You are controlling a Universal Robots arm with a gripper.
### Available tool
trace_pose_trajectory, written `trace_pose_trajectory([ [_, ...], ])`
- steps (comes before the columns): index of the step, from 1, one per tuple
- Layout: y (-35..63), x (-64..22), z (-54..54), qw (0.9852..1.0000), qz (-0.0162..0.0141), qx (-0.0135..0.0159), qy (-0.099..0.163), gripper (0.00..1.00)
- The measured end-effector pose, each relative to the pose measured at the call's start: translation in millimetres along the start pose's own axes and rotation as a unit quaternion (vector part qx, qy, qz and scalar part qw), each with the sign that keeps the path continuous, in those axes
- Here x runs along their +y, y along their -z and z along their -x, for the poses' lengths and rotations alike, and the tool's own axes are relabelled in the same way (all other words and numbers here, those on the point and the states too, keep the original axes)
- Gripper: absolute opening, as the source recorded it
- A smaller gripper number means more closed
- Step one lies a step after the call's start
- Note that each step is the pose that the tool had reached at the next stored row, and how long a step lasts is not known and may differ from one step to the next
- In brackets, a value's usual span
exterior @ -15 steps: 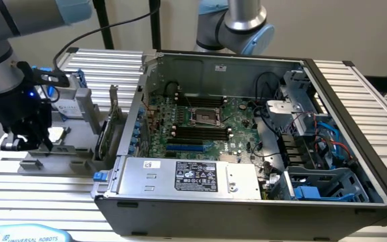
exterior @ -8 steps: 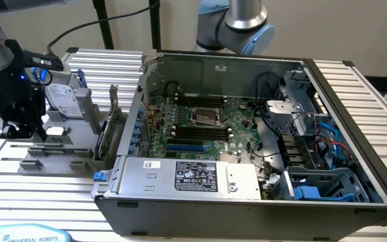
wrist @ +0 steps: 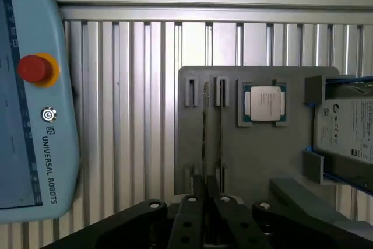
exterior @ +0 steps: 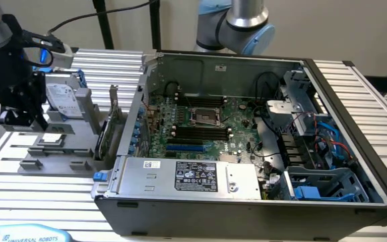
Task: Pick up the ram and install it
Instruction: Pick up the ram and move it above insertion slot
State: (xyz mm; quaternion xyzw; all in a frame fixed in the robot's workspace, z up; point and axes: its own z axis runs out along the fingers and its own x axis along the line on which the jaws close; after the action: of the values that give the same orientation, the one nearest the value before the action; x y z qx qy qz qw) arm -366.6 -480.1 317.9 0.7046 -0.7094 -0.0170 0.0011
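The ram (wrist: 205, 138) is seen edge-on as a thin dark line lifted above the grey parts holder (wrist: 256, 161), out of its small slotted posts. One end of it runs in between the black fingers of my gripper (wrist: 206, 193), which stand close together on it. In the exterior view my gripper (exterior: 15, 118) hangs low over the holder (exterior: 52, 156) at the exterior view's left, and the ram sticks out from its fingertips there. The open computer case (exterior: 247, 201) lies to the exterior view's right, with black memory slots (exterior: 197, 132) on its green motherboard (exterior: 231, 118).
On the holder sit a square silver processor (wrist: 264, 103) and a hard drive (wrist: 349, 129) in a blue frame. A green expansion card (exterior: 109, 126) stands upright beside the case wall. A light blue teach pendant (wrist: 35, 103) lies on the slatted table. A second arm's base (exterior: 237, 25) stands behind the case.
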Motion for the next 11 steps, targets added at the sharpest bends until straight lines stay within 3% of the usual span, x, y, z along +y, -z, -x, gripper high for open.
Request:
trace_pose_trajectory([
  [11,37.5,-45.9,1.8,1.0000,0.0000,-0.0032,0.000,0.13],
])
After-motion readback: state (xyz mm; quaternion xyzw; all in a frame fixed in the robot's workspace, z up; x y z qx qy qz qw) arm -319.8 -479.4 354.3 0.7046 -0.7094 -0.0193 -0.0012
